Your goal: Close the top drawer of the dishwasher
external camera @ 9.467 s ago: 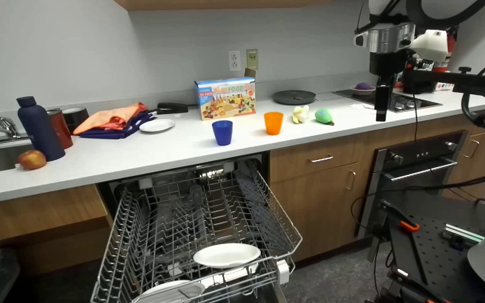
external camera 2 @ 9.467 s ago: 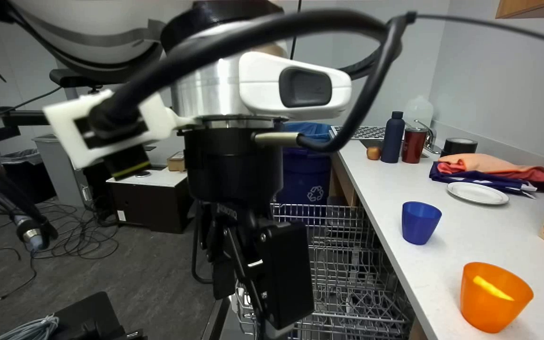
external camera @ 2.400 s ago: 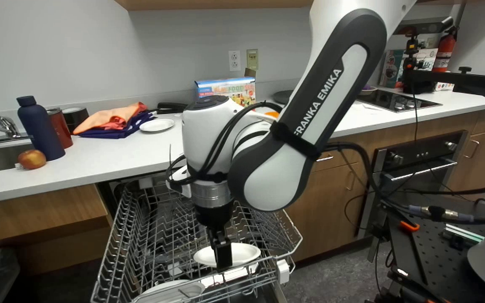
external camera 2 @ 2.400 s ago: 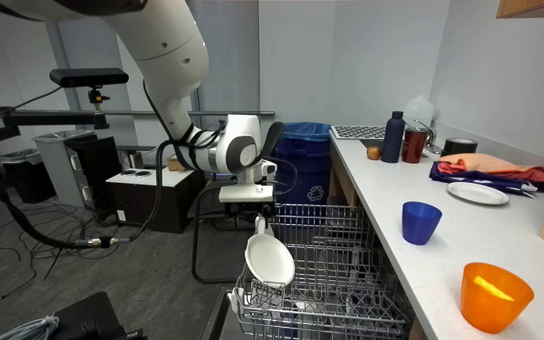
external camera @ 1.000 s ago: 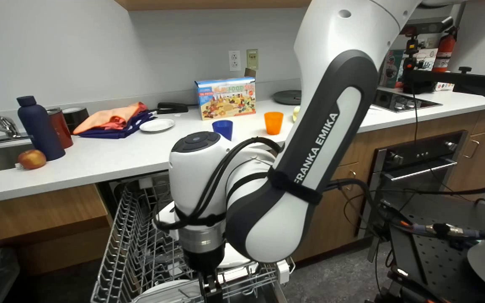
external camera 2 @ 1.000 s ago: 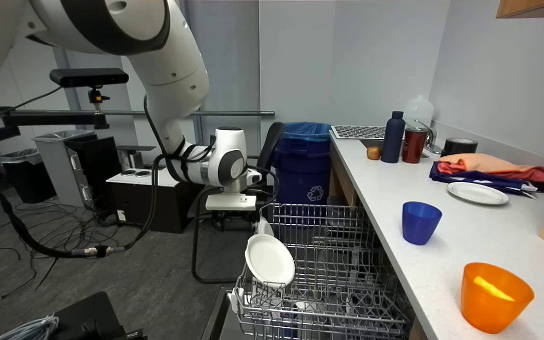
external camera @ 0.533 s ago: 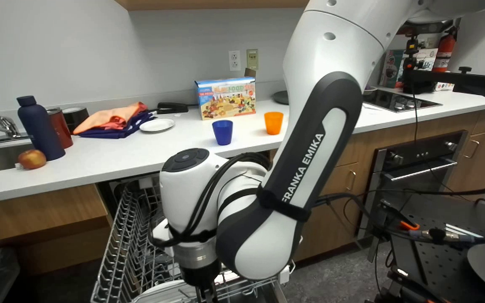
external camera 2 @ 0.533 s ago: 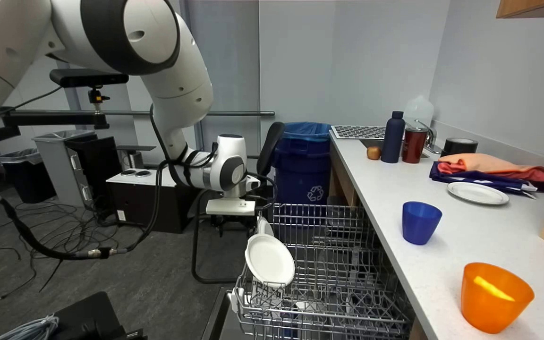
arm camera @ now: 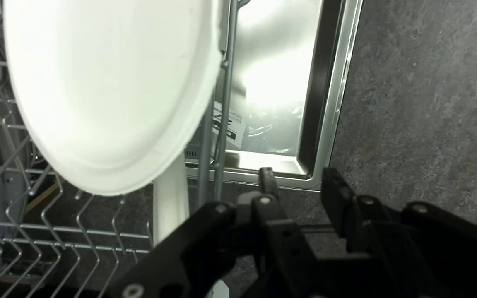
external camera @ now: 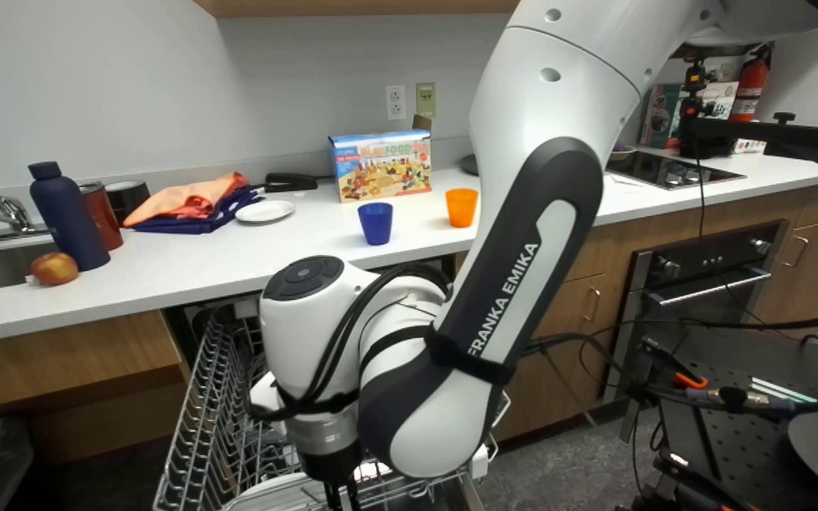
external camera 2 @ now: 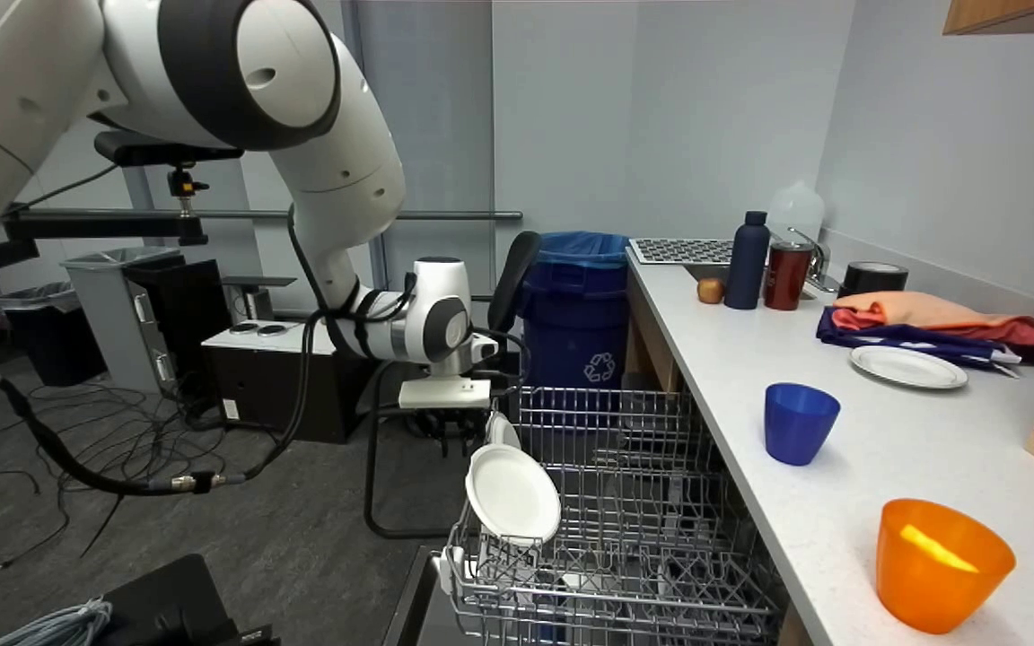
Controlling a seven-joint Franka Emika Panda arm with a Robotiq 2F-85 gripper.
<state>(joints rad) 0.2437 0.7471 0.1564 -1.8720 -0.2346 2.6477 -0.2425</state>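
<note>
The top drawer is a wire rack (external camera: 199,411) (external camera 2: 616,588) pulled well out of the dishwasher (external camera: 180,333). Its front rail (arm camera: 223,124) runs up the wrist view, above the lowered steel door (arm camera: 280,87). White plates (arm camera: 110,82) (external camera 2: 512,493) lean at the rack's outer end. My gripper (arm camera: 298,174) hangs just beyond the front rail, on the floor side, with its left finger (arm camera: 268,182) nearest the rail. The jaws are partly open, with floor and door edge visible between them and nothing held. In an exterior view the fingertips are cut off by the bottom edge.
The white counter (external camera 2: 723,395) runs above the dishwasher and carries a blue cup (external camera 2: 800,422), an orange cup (external camera 2: 943,565) and a food box (external camera: 384,167). Behind the arm stand an office chair (external camera 2: 517,278) and a blue recycling bin (external camera 2: 575,332). Dark floor lies outside the door.
Earlier high over the counter, the arm has come down to the drawer's outer end. Over the last second it has sunk slightly further, and the fingers stand closer together. The drawer has not moved.
</note>
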